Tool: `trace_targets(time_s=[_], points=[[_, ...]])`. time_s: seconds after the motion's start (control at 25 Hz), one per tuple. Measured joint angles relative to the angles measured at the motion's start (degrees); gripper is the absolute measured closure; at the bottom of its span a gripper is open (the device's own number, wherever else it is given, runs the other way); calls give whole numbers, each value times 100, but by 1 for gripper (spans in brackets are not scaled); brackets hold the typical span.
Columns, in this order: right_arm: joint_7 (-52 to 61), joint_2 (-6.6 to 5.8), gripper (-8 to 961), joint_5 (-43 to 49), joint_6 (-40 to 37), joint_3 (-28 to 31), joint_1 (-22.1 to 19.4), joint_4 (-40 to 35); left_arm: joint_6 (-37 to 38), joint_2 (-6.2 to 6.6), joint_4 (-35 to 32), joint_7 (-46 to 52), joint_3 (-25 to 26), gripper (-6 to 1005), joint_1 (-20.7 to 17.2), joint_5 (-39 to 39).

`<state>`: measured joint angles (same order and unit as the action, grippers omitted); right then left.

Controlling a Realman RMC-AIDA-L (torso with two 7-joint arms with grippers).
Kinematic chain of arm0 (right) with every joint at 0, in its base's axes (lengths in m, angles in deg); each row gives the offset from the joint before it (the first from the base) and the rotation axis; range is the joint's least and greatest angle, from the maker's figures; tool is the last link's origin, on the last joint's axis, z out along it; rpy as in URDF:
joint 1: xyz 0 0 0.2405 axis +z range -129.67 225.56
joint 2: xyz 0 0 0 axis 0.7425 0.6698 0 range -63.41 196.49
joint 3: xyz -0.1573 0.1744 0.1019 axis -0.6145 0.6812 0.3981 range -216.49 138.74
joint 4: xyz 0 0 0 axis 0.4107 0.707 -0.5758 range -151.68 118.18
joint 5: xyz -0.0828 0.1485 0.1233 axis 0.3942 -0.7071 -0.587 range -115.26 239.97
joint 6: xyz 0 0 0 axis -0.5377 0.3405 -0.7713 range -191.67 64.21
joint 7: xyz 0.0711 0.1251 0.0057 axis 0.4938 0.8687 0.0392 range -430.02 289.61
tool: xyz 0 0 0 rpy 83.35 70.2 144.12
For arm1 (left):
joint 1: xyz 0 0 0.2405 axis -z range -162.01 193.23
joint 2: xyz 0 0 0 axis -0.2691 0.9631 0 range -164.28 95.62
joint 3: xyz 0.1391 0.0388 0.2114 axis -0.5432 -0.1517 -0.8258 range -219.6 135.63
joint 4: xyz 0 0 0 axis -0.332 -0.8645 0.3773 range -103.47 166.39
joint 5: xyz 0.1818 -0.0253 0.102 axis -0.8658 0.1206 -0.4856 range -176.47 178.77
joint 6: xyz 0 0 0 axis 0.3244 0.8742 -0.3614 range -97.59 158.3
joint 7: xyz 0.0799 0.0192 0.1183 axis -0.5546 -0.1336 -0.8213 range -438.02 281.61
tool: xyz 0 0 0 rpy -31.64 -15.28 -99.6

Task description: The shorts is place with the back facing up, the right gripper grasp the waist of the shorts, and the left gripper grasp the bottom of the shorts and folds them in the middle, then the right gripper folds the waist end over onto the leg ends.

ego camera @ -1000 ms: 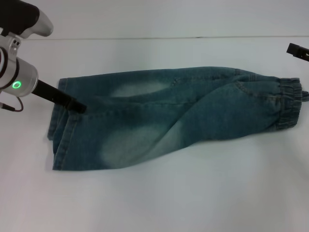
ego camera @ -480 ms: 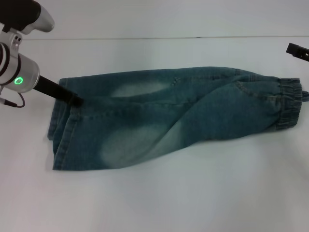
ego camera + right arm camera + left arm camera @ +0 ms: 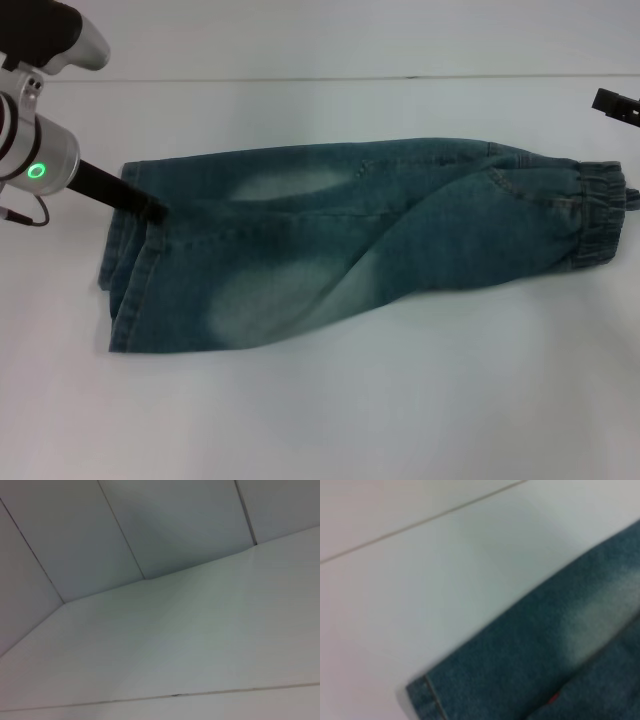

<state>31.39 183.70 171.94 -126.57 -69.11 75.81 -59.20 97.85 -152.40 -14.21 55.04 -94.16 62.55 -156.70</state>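
Head view showed you the shorts [image 3: 340, 245] lying folded lengthwise on the white table [image 3: 320, 420], with the waist [image 3: 598, 215] toward the robot's right and the leg ends [image 3: 125, 270] toward its left. You could see the left gripper [image 3: 152, 211] at the far corner of the leg ends, its tip touching the denim; whether its fingers were apart or together you could not tell. You could see the right gripper [image 3: 615, 103] only as a black tip at the frame edge, well apart from the waist, its fingers' state likewise undeterminable. Left wrist view showed you a stitched hem corner [image 3: 427, 692] on the table.
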Motion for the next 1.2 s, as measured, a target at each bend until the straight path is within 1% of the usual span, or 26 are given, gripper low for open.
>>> trace_targets(time_s=[0.28,0.6,1.0,1.16,1.2], points=[[-6,0,82,-9,-5,0,7,0,102,16,54,8,24,755,34,-45],[-9,0,83,-8,-9,-8,9,-8,98,-5,60,23,1,736,35,-60],[-9,0,86,2,-20,-9,9,-9,60,-17,55,26,-15,632,35,-62],[-9,0,88,-1,-42,-9,9,-9,-22,-22,72,27,-20,513,35,-62],[-9,0,89,-1,-44,-9,9,-9,-36,-25,72,26,-21,513,35,-61]])
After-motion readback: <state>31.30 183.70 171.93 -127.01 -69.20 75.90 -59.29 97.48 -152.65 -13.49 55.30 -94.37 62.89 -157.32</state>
